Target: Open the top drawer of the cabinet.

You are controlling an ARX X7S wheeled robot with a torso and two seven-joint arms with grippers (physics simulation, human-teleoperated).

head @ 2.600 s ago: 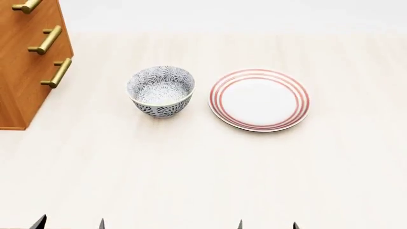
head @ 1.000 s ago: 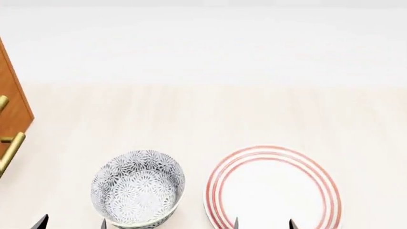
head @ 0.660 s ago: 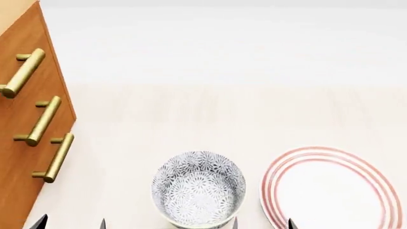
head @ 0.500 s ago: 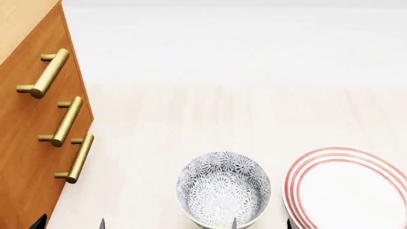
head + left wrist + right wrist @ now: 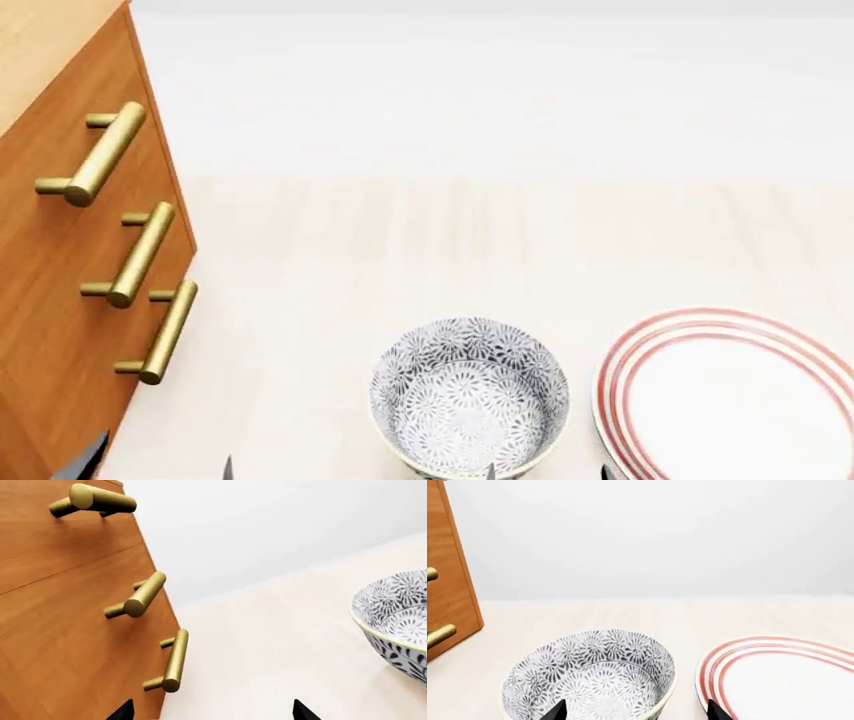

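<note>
A: Where's the top drawer (image 5: 67,130)?
B: Closed, uppermost in the cabinet (image 5: 40,330) at far left; its brass handle (image 5: 94,153) juts out, presumably for gripping.
A: The grippers?
B: Left gripper (image 5: 212,711) and right gripper (image 5: 635,711) both spread, holding nothing, well short of it.
A: Any writing?
B: None readable; the bowl (image 5: 467,408) carries only a pattern

One cabinet (image 5: 54,300) with three drawers, each bearing one brass handle, the top drawer (image 5: 60,130) among them. One patterned bowl (image 5: 467,405). One red-ringed plate (image 5: 734,400).
</note>
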